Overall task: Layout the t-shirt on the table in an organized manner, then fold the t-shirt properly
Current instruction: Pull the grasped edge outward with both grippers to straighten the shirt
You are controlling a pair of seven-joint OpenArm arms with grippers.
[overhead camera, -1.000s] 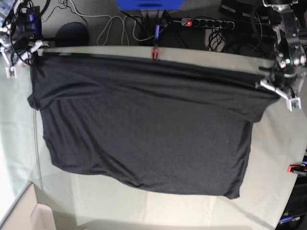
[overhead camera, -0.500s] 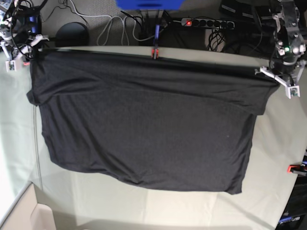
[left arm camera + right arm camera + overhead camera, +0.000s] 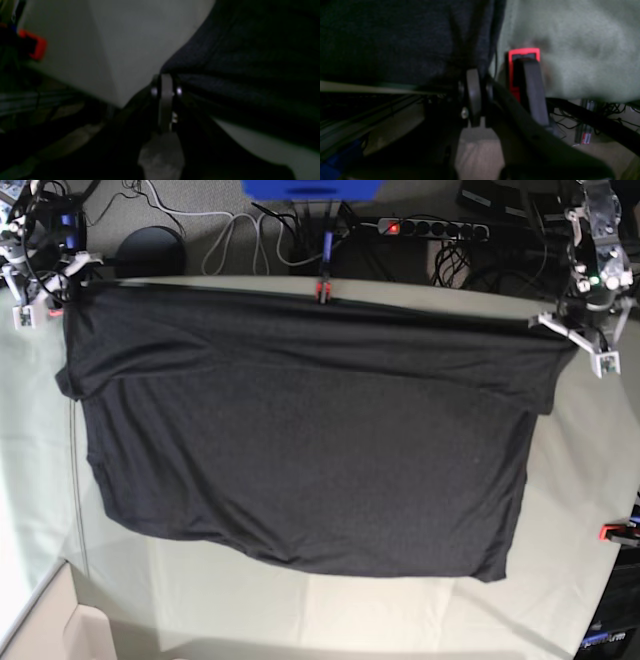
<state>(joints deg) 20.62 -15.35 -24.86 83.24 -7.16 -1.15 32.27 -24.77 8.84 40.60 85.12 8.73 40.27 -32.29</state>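
T-shirt (image 3: 300, 440): spread plain side up over the table (image 3: 560, 510), top edge along the 12 o'clock rim by a red clamp (image 3: 322, 288).
Left gripper (image 3: 578, 342): pinched on the corner at 2 o'clock.
Right gripper (image 3: 52, 288): clamped on the corner at 10 o'clock.
Handling: probably light, limp, sagging between holds; wrinkles along the top part.
Hold: best at corners and hem, kept taut.

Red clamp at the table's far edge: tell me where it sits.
In the base view, the small red clamp sits mid far edge, touching the charcoal-black fabric t-shirt's top hem, below the blue box.
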